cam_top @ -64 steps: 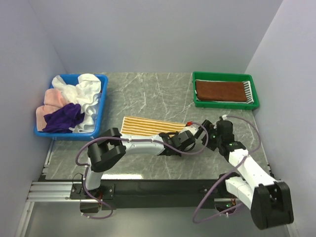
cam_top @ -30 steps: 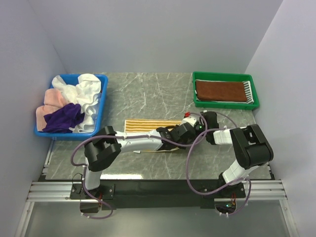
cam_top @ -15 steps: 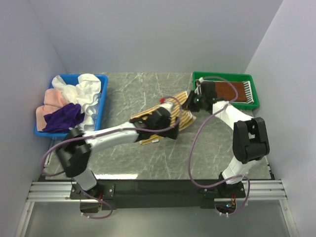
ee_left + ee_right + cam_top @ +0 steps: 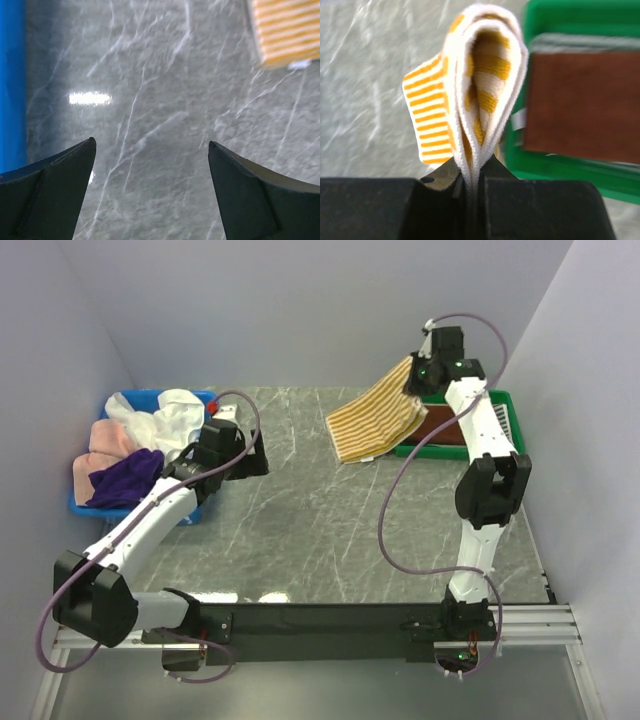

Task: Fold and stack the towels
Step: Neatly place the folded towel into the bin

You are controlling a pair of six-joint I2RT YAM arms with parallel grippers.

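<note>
My right gripper (image 4: 417, 378) is shut on the folded yellow-white striped towel (image 4: 376, 418), which hangs in the air just left of the green tray (image 4: 512, 453). In the right wrist view the towel (image 4: 480, 80) sticks up from between the pinched jaws (image 4: 476, 177). A folded brown towel (image 4: 462, 430) lies in the green tray (image 4: 555, 165), seen also as a brown towel (image 4: 580, 105) in the wrist view. My left gripper (image 4: 255, 455) stands open beside the blue bin (image 4: 205, 465), nothing between its fingers (image 4: 152, 165).
The blue bin at the left holds loose white (image 4: 175, 425), pink (image 4: 100, 440) and purple (image 4: 130, 480) towels. The bin's blue wall (image 4: 12, 85) shows at the left edge of the left wrist view. Grey marble tabletop (image 4: 320, 520) lies between bin and tray.
My left gripper let go of the striped towel, opened and swung back left to the blue bin. My right gripper lifted the folded towel off the table toward the green tray.
</note>
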